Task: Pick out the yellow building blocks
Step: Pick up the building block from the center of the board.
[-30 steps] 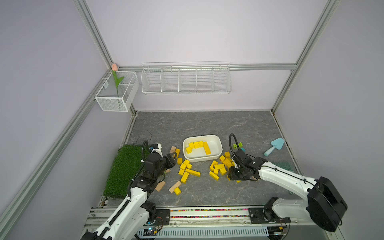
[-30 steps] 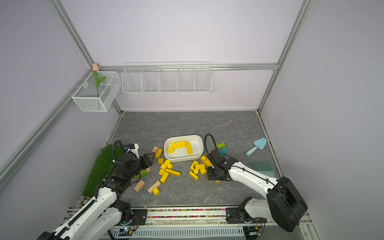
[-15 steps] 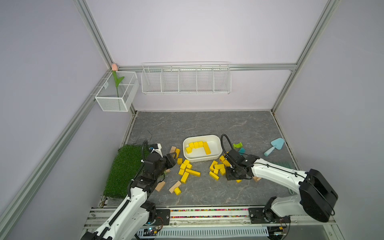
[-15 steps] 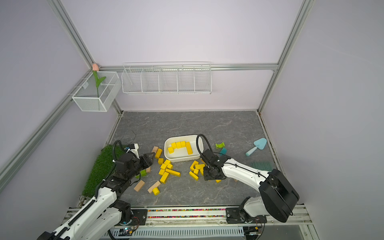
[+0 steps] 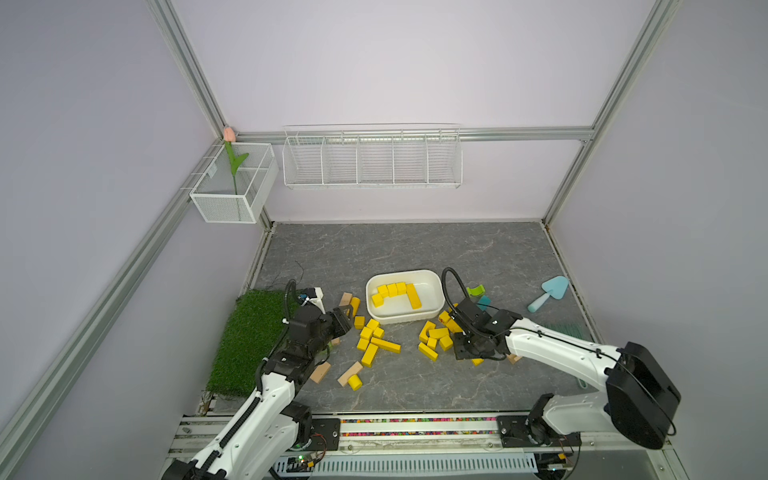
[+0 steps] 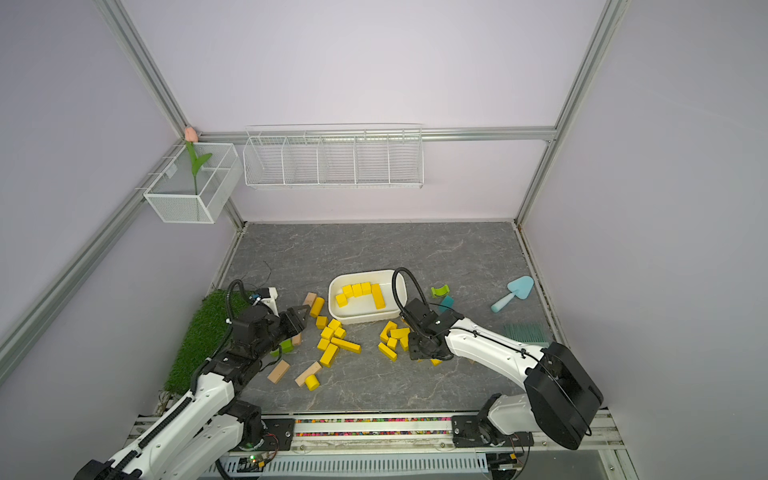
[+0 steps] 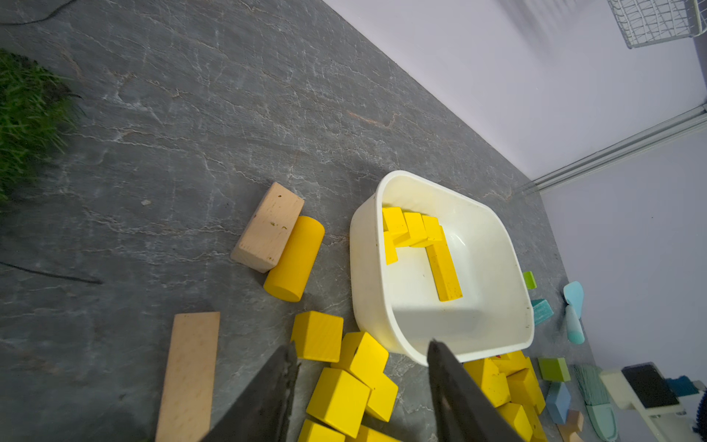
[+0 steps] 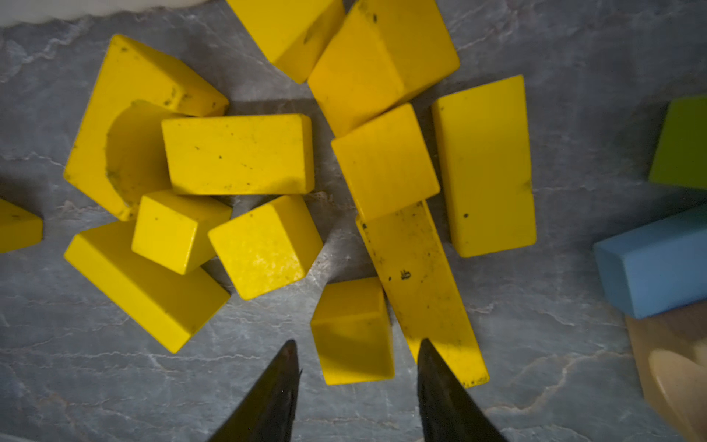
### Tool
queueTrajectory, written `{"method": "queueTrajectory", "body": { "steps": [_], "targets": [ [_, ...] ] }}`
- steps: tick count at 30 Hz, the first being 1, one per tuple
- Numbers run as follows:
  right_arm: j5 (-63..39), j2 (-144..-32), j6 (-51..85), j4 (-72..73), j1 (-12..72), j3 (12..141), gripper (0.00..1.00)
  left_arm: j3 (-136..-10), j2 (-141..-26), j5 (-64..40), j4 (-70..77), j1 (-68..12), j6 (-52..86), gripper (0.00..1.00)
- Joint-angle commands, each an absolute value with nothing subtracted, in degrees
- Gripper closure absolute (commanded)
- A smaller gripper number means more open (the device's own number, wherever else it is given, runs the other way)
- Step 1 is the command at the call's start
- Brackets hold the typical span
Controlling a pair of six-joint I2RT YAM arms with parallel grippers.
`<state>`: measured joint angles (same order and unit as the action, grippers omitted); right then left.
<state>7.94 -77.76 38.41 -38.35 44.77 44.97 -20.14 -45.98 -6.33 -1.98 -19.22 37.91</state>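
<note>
Right wrist view: the right gripper (image 8: pixel 357 342) is hanging low with jaws parted, straddling a small yellow block (image 8: pixel 352 331), nothing pinched yet.
Squeeze: one jaw is overlapping the long bar (image 8: pixel 421 283) that touches the block; I'd be nudging sideways so only the block comes up.
Left gripper (image 7: pixel 359 352): gaping, empty, hovering over loose cubes (image 7: pixel 338 400).
Yellow building blocks (image 5: pixel 434 334): lying in two heaps before the white tub (image 5: pixel 402 320), several already inside.
Leaving alone: blue block (image 8: pixel 654 260), tan block (image 7: pixel 267 227).
</note>
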Motion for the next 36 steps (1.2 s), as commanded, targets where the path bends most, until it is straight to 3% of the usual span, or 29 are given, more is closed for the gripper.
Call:
{"method": "queueTrajectory", "body": {
  "steps": [1, 23, 29, 36],
  "targets": [
    [8.99, -78.26, 39.16, -39.88, 45.04, 45.77, 0.48, -21.49, -45.90, -6.68, -1.32, -18.87, 38.40, 0.43],
    [6.15, -82.99, 37.27, -36.88, 44.86, 46.05, 0.49, -21.32, -45.35, -6.51, -1.54, -18.70, 38.58, 0.43],
    [5.47, -82.37, 37.00, -36.34, 44.91, 45.62, 0.63, -21.35, -45.50, -6.65, -1.49, -18.63, 38.61, 0.43],
    [4.98, -82.23, 36.76, -36.04, 44.75, 45.57, 0.69, -21.28, -45.53, -6.59, -1.49, -18.57, 38.58, 0.43]
  ]
}}
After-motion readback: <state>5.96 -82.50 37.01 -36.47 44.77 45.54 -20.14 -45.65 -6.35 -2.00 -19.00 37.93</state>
